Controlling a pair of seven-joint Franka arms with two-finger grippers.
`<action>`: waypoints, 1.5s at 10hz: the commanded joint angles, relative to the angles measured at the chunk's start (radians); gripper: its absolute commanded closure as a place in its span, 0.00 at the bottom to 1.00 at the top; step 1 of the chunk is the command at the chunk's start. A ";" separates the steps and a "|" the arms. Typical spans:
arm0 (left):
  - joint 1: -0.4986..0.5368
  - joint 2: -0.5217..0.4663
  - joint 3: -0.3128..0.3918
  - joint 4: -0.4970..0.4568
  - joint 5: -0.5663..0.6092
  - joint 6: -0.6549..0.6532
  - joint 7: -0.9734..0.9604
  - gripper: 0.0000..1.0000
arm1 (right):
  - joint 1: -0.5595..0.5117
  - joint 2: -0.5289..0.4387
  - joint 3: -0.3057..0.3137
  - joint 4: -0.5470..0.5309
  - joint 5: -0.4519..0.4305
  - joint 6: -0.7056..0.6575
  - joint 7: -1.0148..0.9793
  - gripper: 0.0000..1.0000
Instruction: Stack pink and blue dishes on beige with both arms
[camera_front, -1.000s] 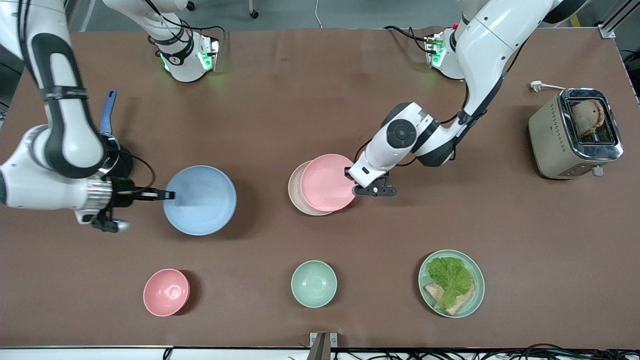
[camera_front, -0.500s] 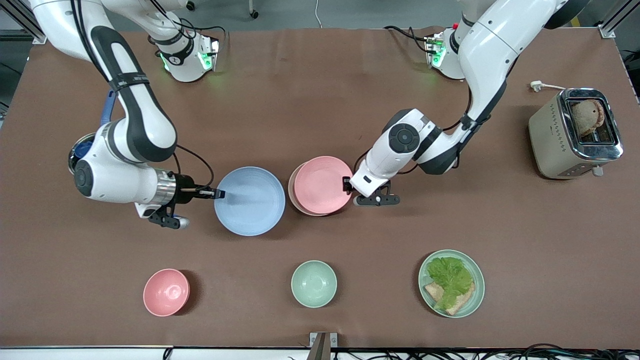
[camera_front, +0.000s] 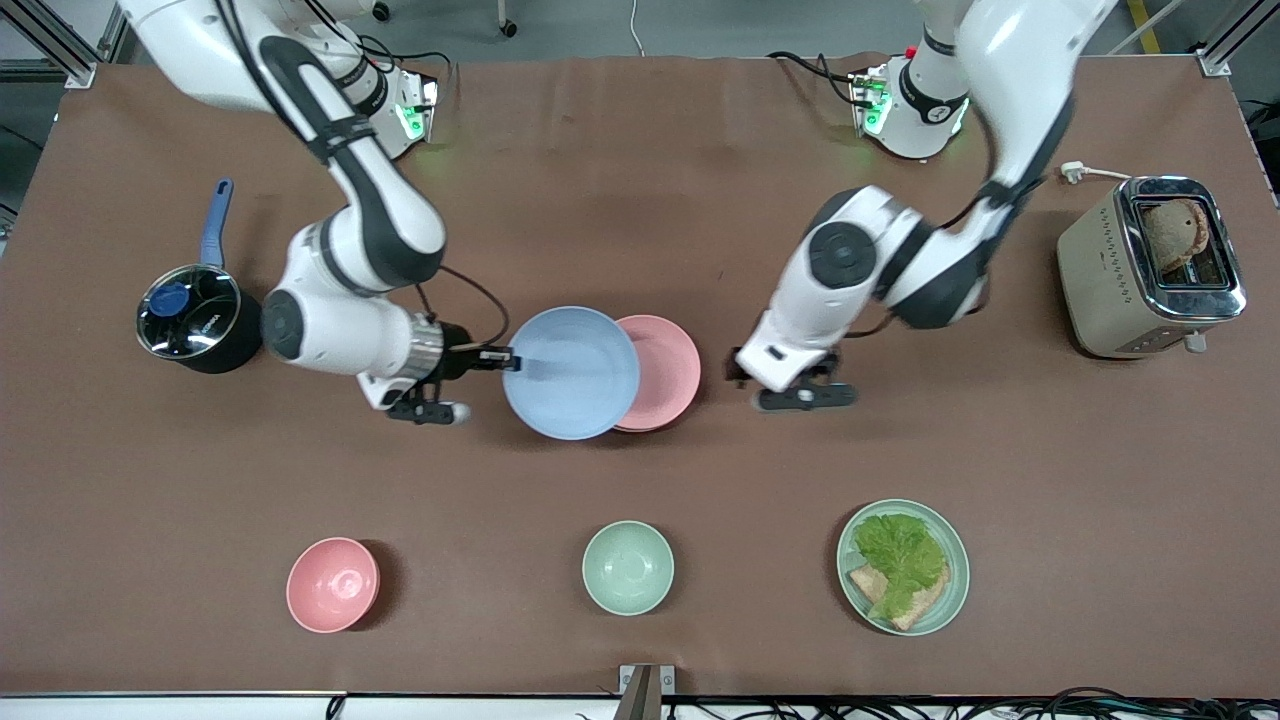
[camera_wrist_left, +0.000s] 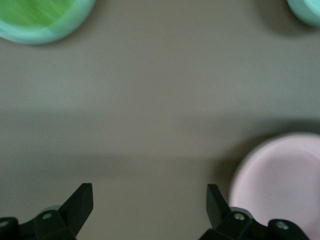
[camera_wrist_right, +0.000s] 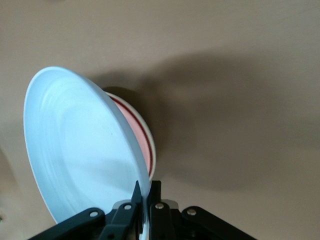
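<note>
At frame center, the right gripper (camera_front: 500, 360) is clamping the blue plate (camera_front: 572, 372) by its rim, holding it partly over the pink plate (camera_front: 668, 368). Just right of center, the left gripper (camera_front: 768, 384) is hovering wide open, holding nothing.

Even overhead light is flooding the bench (camera_front: 640, 200), casting soft shadows. Glare is glinting off the toaster (camera_front: 1150, 265). Motion blur is smearing the left wrist view.
</note>
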 joint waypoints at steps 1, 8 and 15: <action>-0.004 -0.149 0.122 -0.042 -0.003 -0.055 0.143 0.00 | 0.020 0.022 0.053 -0.071 -0.007 0.152 0.020 0.98; -0.057 -0.533 0.489 -0.009 -0.269 -0.370 0.706 0.00 | 0.072 0.095 0.061 -0.099 -0.008 0.310 0.023 0.75; 0.003 -0.344 0.466 0.377 -0.279 -0.691 0.705 0.00 | -0.013 -0.152 -0.055 -0.162 -0.146 0.225 0.014 0.00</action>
